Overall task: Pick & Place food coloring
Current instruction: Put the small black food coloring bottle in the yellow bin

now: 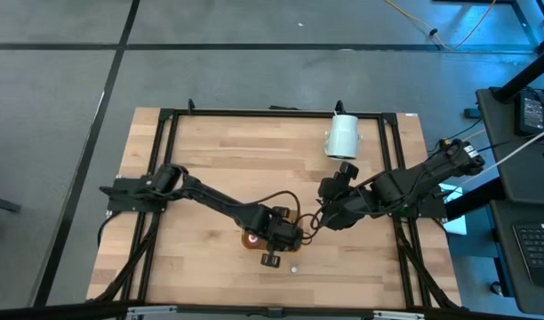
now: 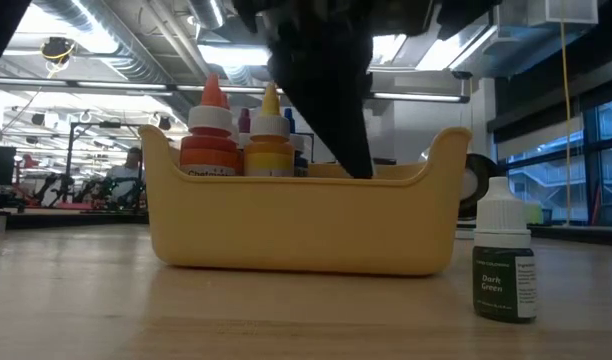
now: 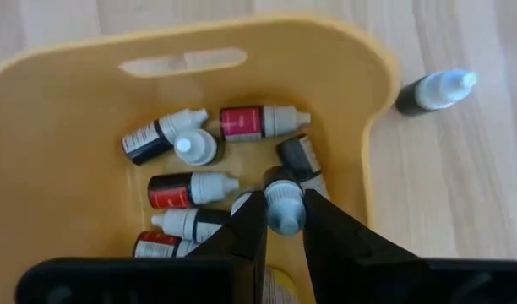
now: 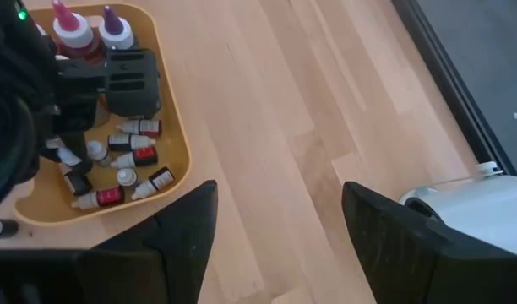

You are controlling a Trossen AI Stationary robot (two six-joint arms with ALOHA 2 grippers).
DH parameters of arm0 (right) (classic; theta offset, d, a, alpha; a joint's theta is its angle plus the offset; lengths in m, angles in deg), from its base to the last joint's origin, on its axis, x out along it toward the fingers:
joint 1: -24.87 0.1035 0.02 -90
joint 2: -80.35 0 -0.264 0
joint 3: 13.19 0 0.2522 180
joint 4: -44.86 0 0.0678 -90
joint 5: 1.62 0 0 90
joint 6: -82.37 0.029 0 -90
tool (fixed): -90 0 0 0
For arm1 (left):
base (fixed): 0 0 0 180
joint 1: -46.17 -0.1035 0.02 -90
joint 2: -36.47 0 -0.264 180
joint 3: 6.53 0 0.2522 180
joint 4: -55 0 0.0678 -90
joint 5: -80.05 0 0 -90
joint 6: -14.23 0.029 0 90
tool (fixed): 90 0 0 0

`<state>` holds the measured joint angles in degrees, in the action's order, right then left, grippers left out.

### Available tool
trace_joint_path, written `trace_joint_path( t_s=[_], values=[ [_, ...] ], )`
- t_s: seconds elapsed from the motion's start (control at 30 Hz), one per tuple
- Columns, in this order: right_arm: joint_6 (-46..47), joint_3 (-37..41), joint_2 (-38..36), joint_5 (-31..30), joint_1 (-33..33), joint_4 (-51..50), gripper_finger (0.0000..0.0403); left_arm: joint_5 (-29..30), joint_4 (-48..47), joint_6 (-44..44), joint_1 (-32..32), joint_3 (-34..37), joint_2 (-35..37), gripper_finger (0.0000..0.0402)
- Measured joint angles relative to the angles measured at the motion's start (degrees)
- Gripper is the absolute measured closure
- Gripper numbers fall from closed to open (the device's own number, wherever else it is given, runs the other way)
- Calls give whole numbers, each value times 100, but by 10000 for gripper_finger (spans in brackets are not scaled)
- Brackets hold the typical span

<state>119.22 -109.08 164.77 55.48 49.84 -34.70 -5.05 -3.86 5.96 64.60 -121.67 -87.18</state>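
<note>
— Bottles, where are they?

— Most lie in the orange tray (image 3: 64, 110), near the table's (image 1: 210, 160) front middle; at its left end two taller droppers, an orange-capped one (image 2: 210, 135) and a yellow one (image 2: 270, 135), stand upright; small white-capped bottles (image 3: 263, 122) with red and dark labels lie scattered on the tray floor.

— And the left gripper (image 3: 284, 221)?

— Down inside the tray; its fingers are pinched narrow on a white-capped bottle (image 3: 284, 207), held between the tips above the others.

— Anything outside the tray?

— One Dark Green bottle (image 2: 504, 255) stands upright on the wood just right of the tray, apart from its wall.

— The right gripper (image 4: 275, 236)?

— Further right, hovering over bare wood with fingers spread wide, holding nothing; a white cylinder (image 1: 342, 136) lies near the far edge beyond it.
</note>
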Motion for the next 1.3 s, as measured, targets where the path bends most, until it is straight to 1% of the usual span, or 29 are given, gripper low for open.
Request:
trace_joint_path(
  t_s=[0.27,0.43,0.73,0.83,1.03,1.3],
  values=[
    [20,0,-7,0,0,-4,148,310,-12,5,-4,7,-17,348],
    [20,0,-7,-2,0,-4,148,274,63,224,-7,58,-17,348],
    [35,0,-7,-2,0,-2,148,271,57,306,-47,72,-75,347],
    [37,0,-7,-2,0,-2,148,174,95,326,-73,70,-106,347],
    [39,0,-7,0,0,-2,148,167,146,514,-101,74,-226,335],
    [41,0,-9,17,0,-2,148,184,147,514,-103,74,-230,315]
  ],
)
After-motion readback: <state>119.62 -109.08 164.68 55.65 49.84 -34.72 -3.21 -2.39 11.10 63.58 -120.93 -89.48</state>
